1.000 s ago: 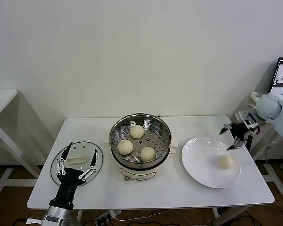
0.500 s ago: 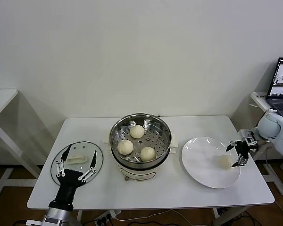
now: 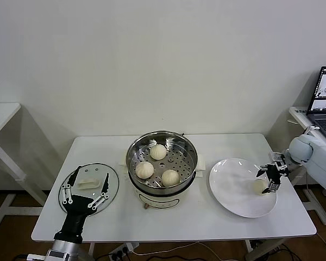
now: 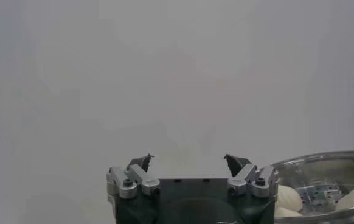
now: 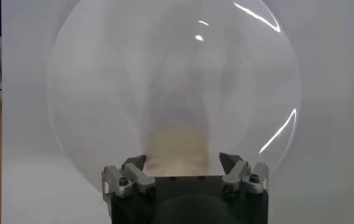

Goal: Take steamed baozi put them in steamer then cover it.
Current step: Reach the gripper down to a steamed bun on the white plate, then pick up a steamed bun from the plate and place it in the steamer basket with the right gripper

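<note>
The white surface (image 3: 206,217) carries, from the robot's left to its right, the cover (image 3: 88,187), the steamer (image 3: 161,161) in the middle, and a flat white plate (image 3: 233,187). Three steamed baozi (image 3: 144,169) already sit on the perforated tray inside the steamer, and the fourth baozi (image 3: 259,185) lies on the plate's far-right part, well apart from the steamer. The right tool (image 3: 270,180) is down at that bun, on the plate's outer side, so the bun lies just ahead of it, toward the steamer. In the right wrist view the bun (image 5: 178,146) sits centred between the two fingertips (image 5: 135,163), which stand apart on either side of it; whether they touch it I cannot tell, and no firm grip shows. The bun is round, so it has no long axis to line up with. The right arm is plainly the nearer one. The left tool (image 3: 87,191) hangs with its jaws wide apart over the cover at the surface's left end, holding nothing. The coming move likely turns on closing squarely on the bun, then carrying it left to the steamer.
</note>
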